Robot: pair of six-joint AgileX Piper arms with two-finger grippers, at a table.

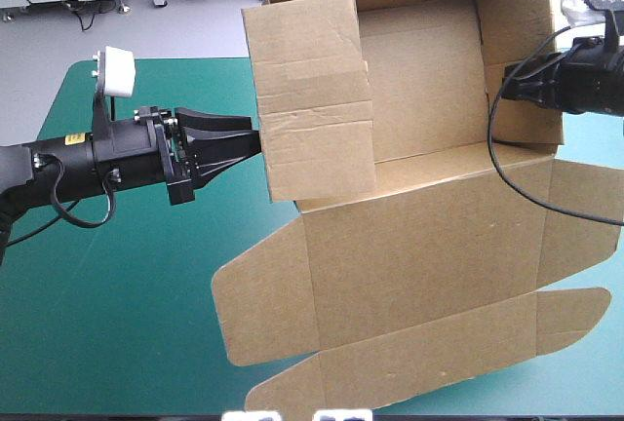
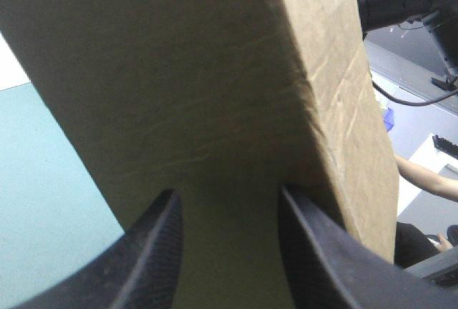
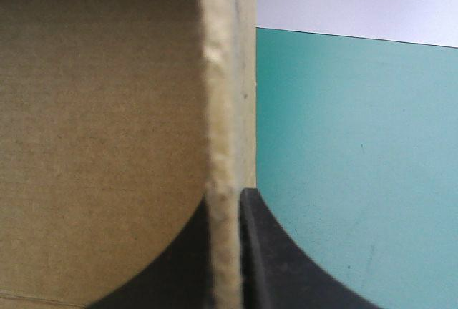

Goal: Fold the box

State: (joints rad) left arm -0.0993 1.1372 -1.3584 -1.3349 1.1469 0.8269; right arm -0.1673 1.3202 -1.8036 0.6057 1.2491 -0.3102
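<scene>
High view: brown cardboard box point(image 1: 419, 246) is sitting centre-right of frame, walls raised, lid lying flat below.
Left gripper point(image 1: 255, 138): is resting released, spread wide against the left wall.
Right gripper point(image 3: 227, 209): is clenching the right wall's edge.

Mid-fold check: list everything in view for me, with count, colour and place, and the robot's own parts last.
brown cardboard box: one, brown, on the right half of the table; side walls raised at the far end, lid and flaps lying flat toward the near edge.
teal-green table cover: one, teal-green, under the box, bare on the left side.
left gripper: one, black fingers standing apart, at the outer face of the box's raised left wall.
right gripper: one, black fingers all but shut on the edge of the box's raised right wall.
</scene>
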